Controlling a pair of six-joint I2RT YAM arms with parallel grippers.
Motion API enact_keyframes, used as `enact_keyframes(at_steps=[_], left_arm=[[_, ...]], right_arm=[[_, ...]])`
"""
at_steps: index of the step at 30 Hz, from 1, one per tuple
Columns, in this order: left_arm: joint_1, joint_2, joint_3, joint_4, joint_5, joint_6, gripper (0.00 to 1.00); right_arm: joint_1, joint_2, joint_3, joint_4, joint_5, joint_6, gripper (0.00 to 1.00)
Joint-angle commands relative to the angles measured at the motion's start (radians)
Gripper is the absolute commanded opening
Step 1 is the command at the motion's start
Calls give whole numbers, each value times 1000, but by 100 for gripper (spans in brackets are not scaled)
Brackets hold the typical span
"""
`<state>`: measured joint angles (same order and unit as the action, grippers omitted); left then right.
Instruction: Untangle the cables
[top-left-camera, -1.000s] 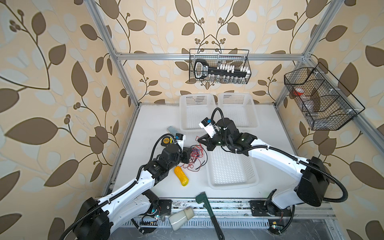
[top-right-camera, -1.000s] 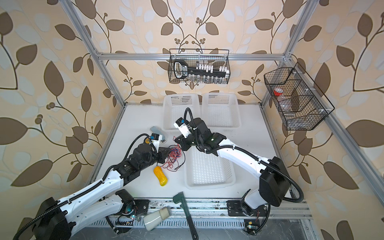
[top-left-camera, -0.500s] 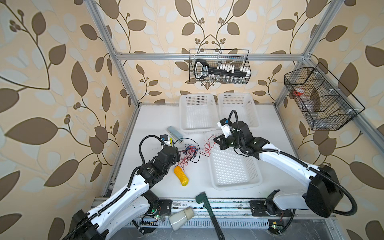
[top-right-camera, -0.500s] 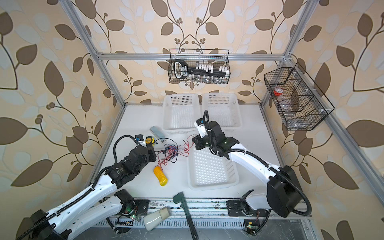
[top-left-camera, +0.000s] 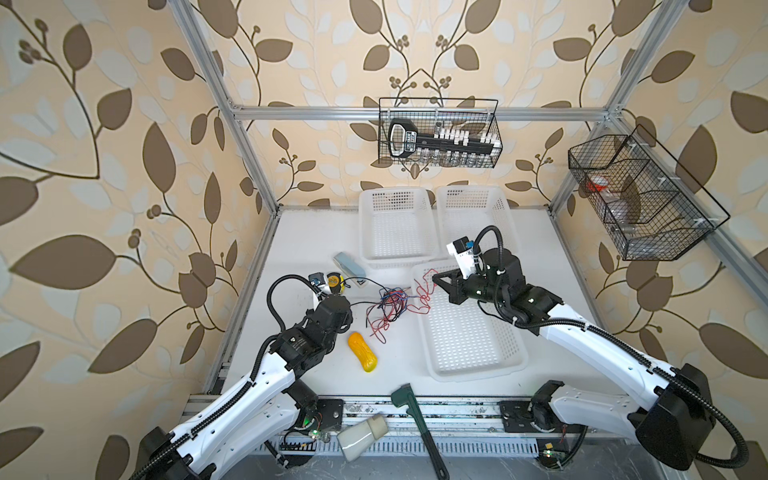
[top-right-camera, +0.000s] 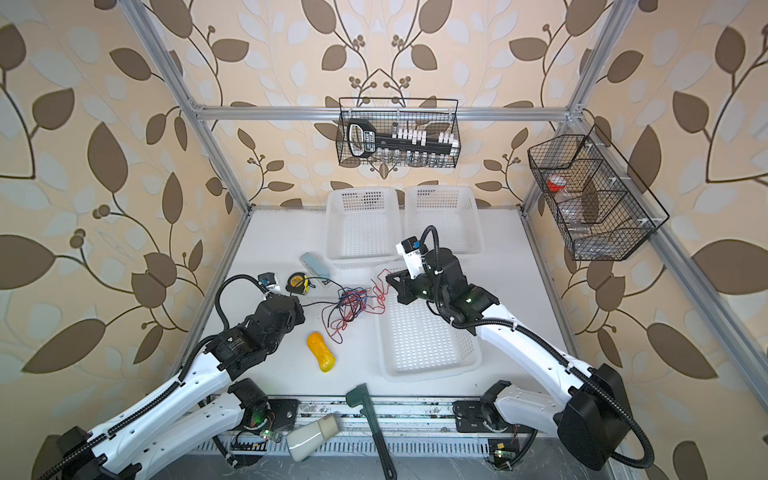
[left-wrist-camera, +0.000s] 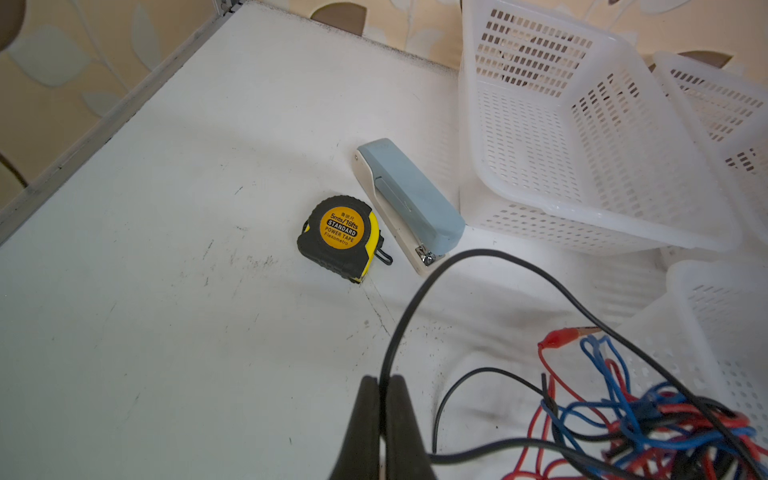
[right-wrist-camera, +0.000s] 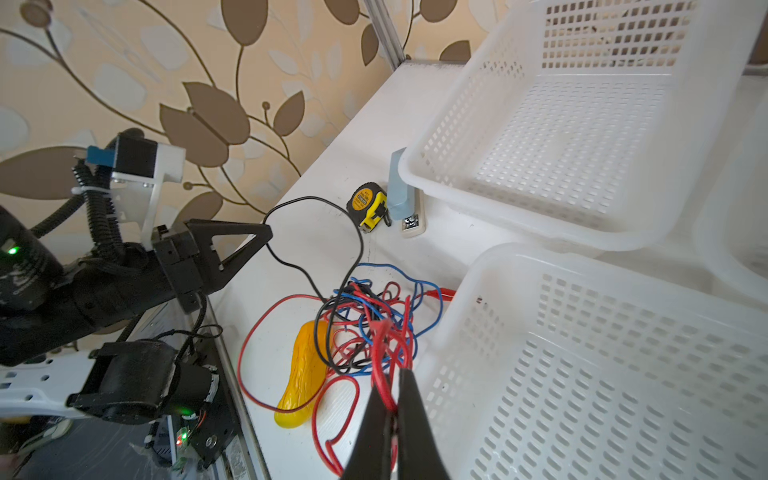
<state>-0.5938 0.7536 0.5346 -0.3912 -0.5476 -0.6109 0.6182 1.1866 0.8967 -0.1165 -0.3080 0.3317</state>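
The cables (top-left-camera: 388, 305) (top-right-camera: 348, 306) are thin red, blue and black wires knotted in a loose tangle on the white table, left of the front basket. My left gripper (left-wrist-camera: 384, 380) (top-left-camera: 350, 308) is shut on a black cable that loops away and runs into the tangle (left-wrist-camera: 648, 419). My right gripper (right-wrist-camera: 390, 384) (top-left-camera: 434, 277) is shut on a red cable, held over the front basket's left corner. Red strands stretch from it down to the tangle (right-wrist-camera: 365, 316). In the right wrist view, the left gripper (right-wrist-camera: 266, 235) shows with the black loop at its tip.
A yellow toy squash (top-left-camera: 362, 352) lies just in front of the tangle. A tape measure (left-wrist-camera: 338, 239) and a blue stapler (left-wrist-camera: 409, 199) lie behind it. The white front basket (top-left-camera: 478, 373) is to the right, with two more baskets (top-left-camera: 395, 260) behind. A green-handled tool (top-left-camera: 411, 411) lies at the front rail.
Both grippers have drawn apart from the tangle. The left has gone left with the black cable, the right has gone right with the red cable. The bundle has spread out.
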Motion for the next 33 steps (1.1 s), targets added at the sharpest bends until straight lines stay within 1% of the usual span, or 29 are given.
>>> enact_keyframes(at_steps=[1, 2, 3, 4, 5, 6, 8, 10, 12, 13, 16, 22, 29, 33], left_arm=[[13, 10, 16, 20, 21, -2, 0], [13, 12, 19, 22, 32, 2, 4], [13, 12, 20, 23, 43, 6, 14], [13, 8, 22, 23, 53, 7, 26], [13, 4, 21, 25, 64, 12, 42], [13, -2, 21, 30, 73, 17, 52], [13, -20, 16, 49, 100, 33, 71], [13, -37, 11, 71, 127, 54, 85], [14, -51, 4, 101, 163, 83, 96], [12, -57, -1, 122, 186, 98, 99], [13, -57, -19, 191, 260, 141, 99], [12, 11, -22, 281, 379, 152, 99], [12, 93, -28, 338, 429, 138, 99], [12, 123, -49, 363, 422, 122, 97]], right_arm=[[54, 39, 75, 47, -32, -36, 0], [73, 53, 92, 43, -28, -54, 0], [87, 61, 103, 37, -16, -68, 0], [101, 73, 115, 33, -3, -87, 0], [112, 81, 125, 31, 9, -100, 0], [117, 91, 133, 32, 14, -105, 0], [117, 110, 155, 32, 15, -107, 0], [118, 124, 179, 32, 15, -105, 0], [117, 137, 208, 32, 12, -102, 0], [118, 144, 226, 28, 6, -100, 0], [119, 165, 269, 20, -19, -99, 0], [133, 198, 307, 34, -77, -91, 0], [147, 219, 304, 85, -154, -64, 0], [149, 220, 295, 126, -202, -40, 0]])
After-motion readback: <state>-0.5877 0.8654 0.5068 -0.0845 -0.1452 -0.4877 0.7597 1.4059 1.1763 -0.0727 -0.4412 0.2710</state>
